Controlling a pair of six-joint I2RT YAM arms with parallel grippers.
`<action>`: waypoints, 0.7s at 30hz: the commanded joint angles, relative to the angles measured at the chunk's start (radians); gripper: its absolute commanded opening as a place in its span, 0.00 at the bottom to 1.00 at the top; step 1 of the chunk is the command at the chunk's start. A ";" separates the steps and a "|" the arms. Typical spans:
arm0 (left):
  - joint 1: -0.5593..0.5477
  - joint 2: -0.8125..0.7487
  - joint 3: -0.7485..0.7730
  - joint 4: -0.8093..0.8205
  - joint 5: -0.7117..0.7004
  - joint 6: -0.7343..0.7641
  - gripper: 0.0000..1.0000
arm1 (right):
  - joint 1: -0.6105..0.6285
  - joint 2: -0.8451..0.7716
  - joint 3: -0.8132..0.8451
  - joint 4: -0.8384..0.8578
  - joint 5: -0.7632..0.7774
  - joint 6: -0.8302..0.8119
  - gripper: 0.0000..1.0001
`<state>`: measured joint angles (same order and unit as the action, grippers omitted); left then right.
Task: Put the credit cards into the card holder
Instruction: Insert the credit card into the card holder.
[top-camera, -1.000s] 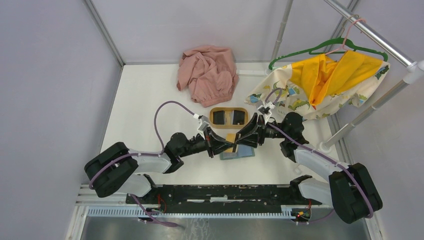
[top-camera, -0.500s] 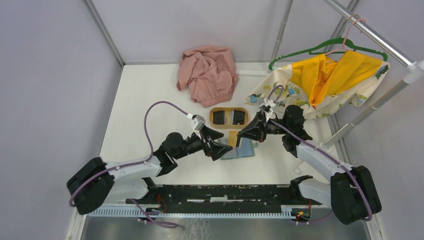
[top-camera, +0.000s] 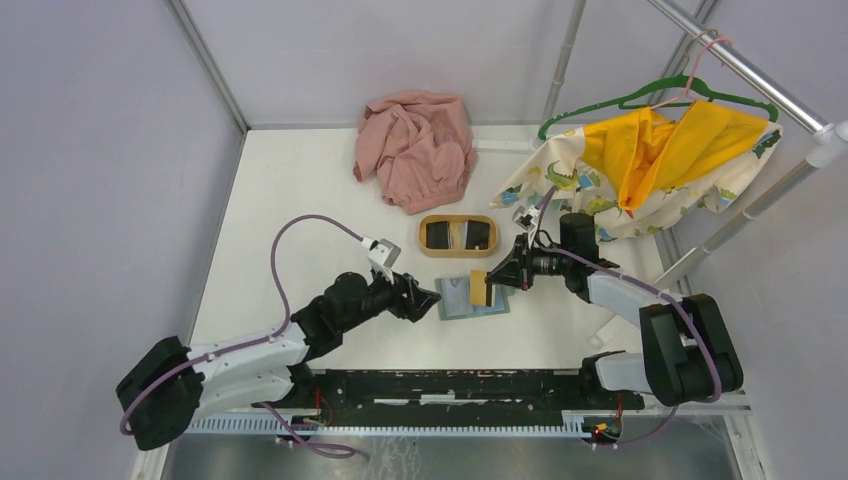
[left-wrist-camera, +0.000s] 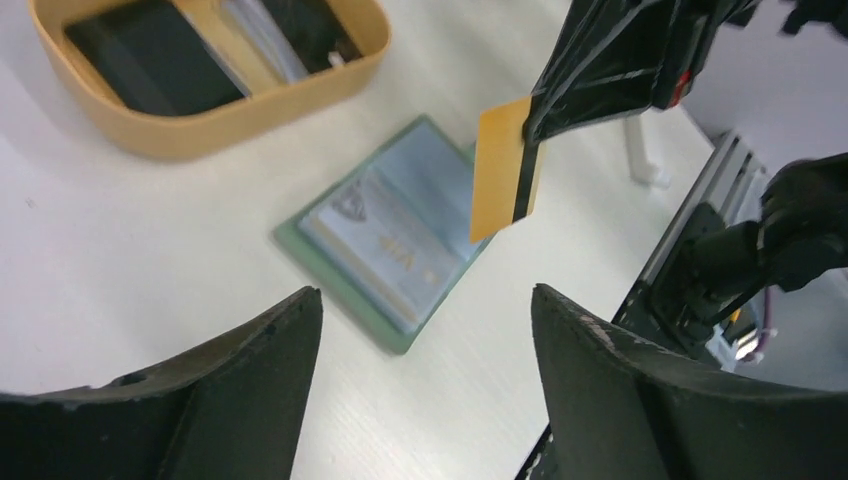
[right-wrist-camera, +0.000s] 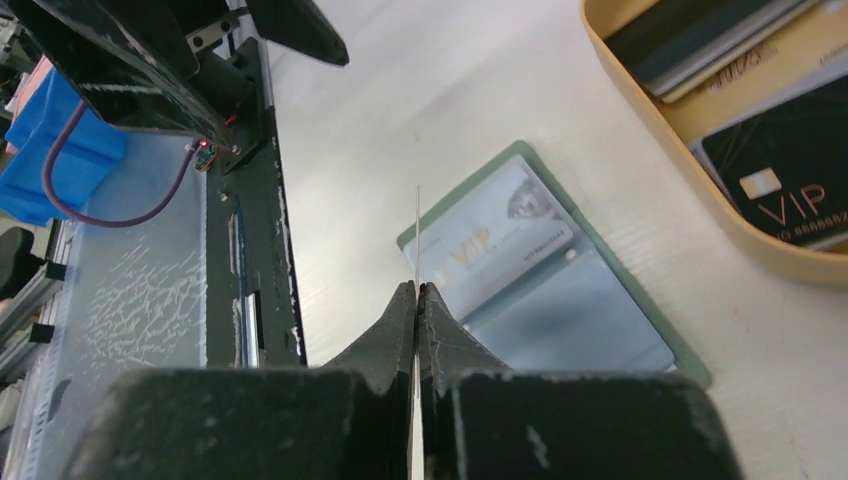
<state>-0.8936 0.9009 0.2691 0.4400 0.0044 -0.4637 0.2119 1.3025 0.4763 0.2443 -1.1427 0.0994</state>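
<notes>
The card holder (top-camera: 470, 300) lies open on the table, grey-green outside and blue-grey inside, with a pale card (right-wrist-camera: 495, 248) tucked in one slot. My right gripper (top-camera: 494, 279) is shut on a gold-tan credit card (top-camera: 479, 288) with a dark stripe and holds it on edge just above the holder. That card (left-wrist-camera: 505, 170) hangs over the holder (left-wrist-camera: 385, 250) in the left wrist view and is a thin line (right-wrist-camera: 417, 235) in the right wrist view. My left gripper (top-camera: 428, 298) stands open and empty, left of the holder. Black cards (top-camera: 437, 234) lie in the tan tray (top-camera: 458, 217).
A crumpled pink cloth (top-camera: 415, 145) lies at the back. A yellow and patterned garment (top-camera: 640, 160) hangs on a green hanger at the back right beside a metal rack pole (top-camera: 745, 215). The black base rail (top-camera: 450, 385) runs along the near edge.
My left gripper opened, let go of the gold-tan card and drew back to the left. My right gripper closed on that card and now carries it alone over the holder.
</notes>
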 joint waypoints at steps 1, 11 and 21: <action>-0.002 0.143 0.016 0.078 0.050 -0.116 0.75 | -0.005 0.036 0.003 -0.009 0.084 0.039 0.00; -0.003 0.460 0.155 0.021 -0.001 -0.180 0.59 | -0.029 0.125 0.003 0.015 0.175 0.198 0.00; -0.008 0.536 0.211 -0.082 -0.090 -0.187 0.58 | -0.033 0.188 0.010 0.043 0.146 0.253 0.00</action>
<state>-0.8948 1.4158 0.4301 0.3874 -0.0280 -0.6109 0.1848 1.4837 0.4736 0.2459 -0.9840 0.3164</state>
